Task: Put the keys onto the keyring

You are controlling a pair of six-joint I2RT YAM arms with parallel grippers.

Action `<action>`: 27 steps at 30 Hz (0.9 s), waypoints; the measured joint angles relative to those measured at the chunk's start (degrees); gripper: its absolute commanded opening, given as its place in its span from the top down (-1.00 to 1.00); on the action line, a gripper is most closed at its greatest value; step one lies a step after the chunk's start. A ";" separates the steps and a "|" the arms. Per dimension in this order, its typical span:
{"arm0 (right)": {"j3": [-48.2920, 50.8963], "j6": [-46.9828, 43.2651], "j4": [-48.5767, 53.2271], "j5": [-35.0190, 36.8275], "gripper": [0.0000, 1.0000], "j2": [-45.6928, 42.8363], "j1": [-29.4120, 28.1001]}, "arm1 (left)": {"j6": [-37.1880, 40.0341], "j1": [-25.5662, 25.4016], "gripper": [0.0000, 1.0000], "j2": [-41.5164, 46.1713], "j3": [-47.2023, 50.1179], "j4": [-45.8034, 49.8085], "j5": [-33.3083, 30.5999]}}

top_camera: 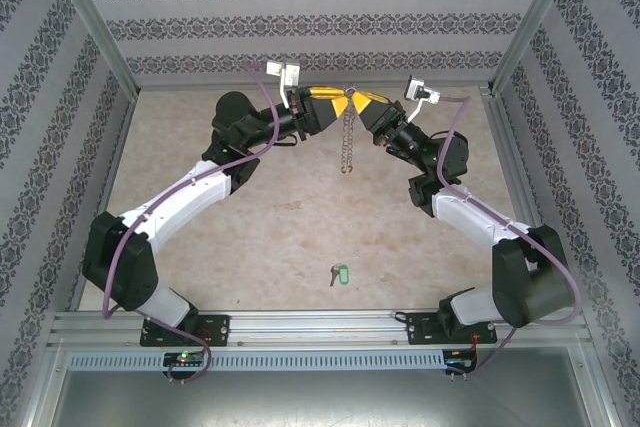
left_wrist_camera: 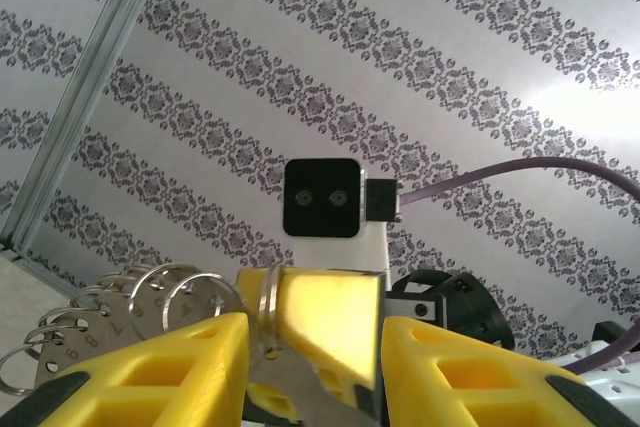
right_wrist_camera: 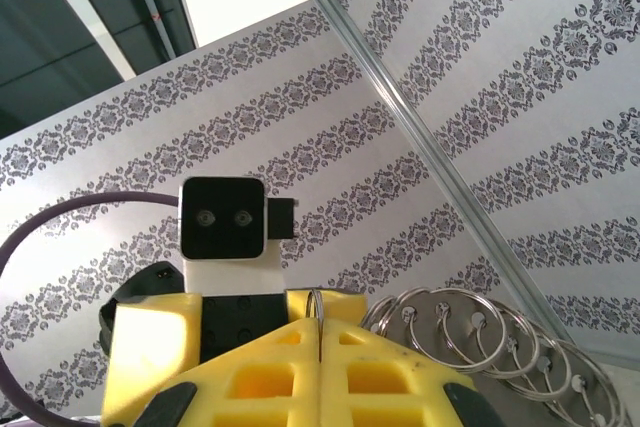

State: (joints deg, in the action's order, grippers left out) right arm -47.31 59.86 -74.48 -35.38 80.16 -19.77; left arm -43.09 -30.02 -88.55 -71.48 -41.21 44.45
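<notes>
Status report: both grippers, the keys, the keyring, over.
Left gripper open at keyring. Right gripper shut on keyring, raised. Keys on table, untouched.

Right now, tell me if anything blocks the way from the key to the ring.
Nothing visible does. Only bare table lies between the key and the ring, which hangs from the right end effector farther back.

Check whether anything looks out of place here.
The keys lie alone on the table near the arm bases, while the keyring dangles in the air, pinched by the right gripper.
</notes>
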 measured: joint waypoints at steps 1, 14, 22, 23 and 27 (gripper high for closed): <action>0.00 0.00 0.00 0.00 1.00 0.00 0.00 | -0.11 0.00 0.20 -0.39 0.00 0.00 0.07; -0.02 0.00 -0.85 0.04 1.00 0.00 -0.61 | -0.90 -0.04 0.32 -1.90 -1.95 -0.17 0.35; -0.13 0.02 -1.03 0.02 1.00 0.04 -0.61 | -1.31 -0.31 0.75 -2.23 -2.05 -0.72 0.28; -0.13 0.02 -1.11 0.04 1.00 0.04 -0.61 | -1.29 -0.31 0.80 -2.23 -2.12 -0.81 0.31; -0.13 0.20 -1.25 0.20 1.00 0.04 -0.59 | -1.05 -0.31 1.00 -2.23 -2.21 -0.83 0.28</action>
State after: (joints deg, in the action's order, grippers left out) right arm -47.44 60.05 -75.72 -35.18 80.20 -20.36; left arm -44.14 -30.33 -90.78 -73.69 -42.04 44.73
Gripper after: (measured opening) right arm 0.057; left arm 0.048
